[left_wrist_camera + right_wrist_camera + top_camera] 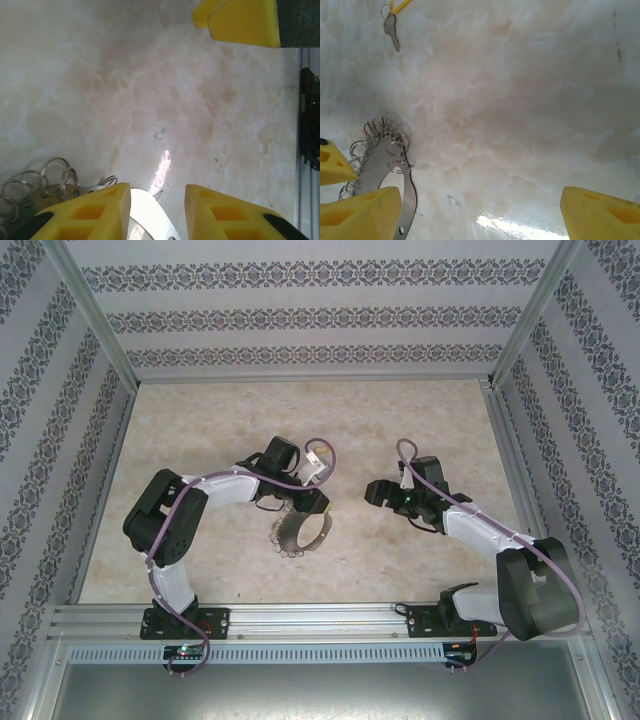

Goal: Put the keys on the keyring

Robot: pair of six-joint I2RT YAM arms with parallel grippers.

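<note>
**Top external view.** The left gripper [305,508] hangs directly over the keyring [298,536], which lies flat on the table [420,410], left of centre. The right gripper [378,492] stands near it on the right. Hazard: both arms crowd one spot, so a careless advance risks the fingers colliding.

**Left wrist view.** The left claw is partly parted. The ring's flat band [150,217] lies in the gap between the fingers, and no firm pinch is evident. Hazard: a ring this loosely kept can slide or turn at the slightest nudge.

**Right wrist view.** The right claw gapes wide and holds nothing. The key [391,31] lies on the table well apart from the keyring, with a yellow strip [400,5] at its head. Hazard: the key is tiny and lies flat, so wide fingers may skid it away or close short of it. Threading it onto an unsteadied ring is likely to fail.
</note>
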